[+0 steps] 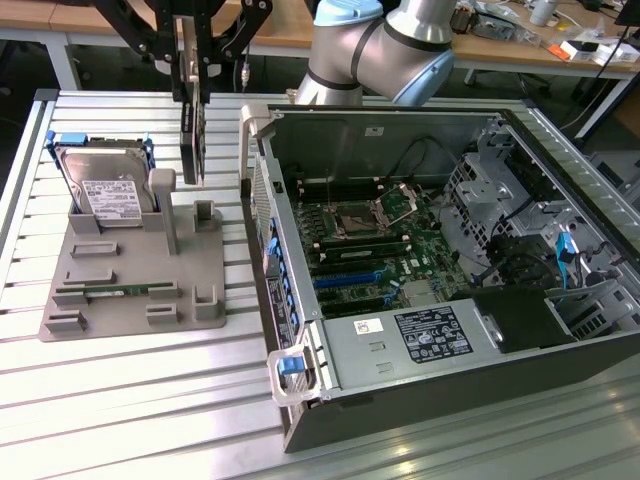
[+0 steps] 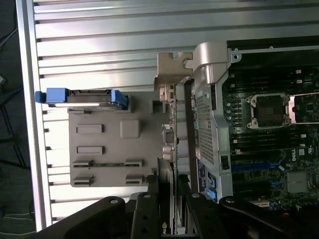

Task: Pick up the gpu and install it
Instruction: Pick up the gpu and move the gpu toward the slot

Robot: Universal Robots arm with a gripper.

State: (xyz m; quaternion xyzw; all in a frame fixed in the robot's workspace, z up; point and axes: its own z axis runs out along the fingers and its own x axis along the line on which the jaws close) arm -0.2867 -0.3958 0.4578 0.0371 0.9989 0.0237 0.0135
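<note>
The tool (image 1: 190, 72) grips the gpu (image 1: 190, 140) edge-on, upright above the gray holder (image 1: 135, 255) on the surface (image 1: 130, 400) — drive (image 1: 105, 190) on the exterior view's left, the open case (image 1: 420, 395) close on its right.

Exterior view high up, angled down over slatted table (image 1: 130, 400), grey tray (image 1: 120, 255) and open computer case (image 1: 450, 400), wrist view looking along gripper (image 2: 168, 186) straight down, nearer, sharing tray and case.
</note>
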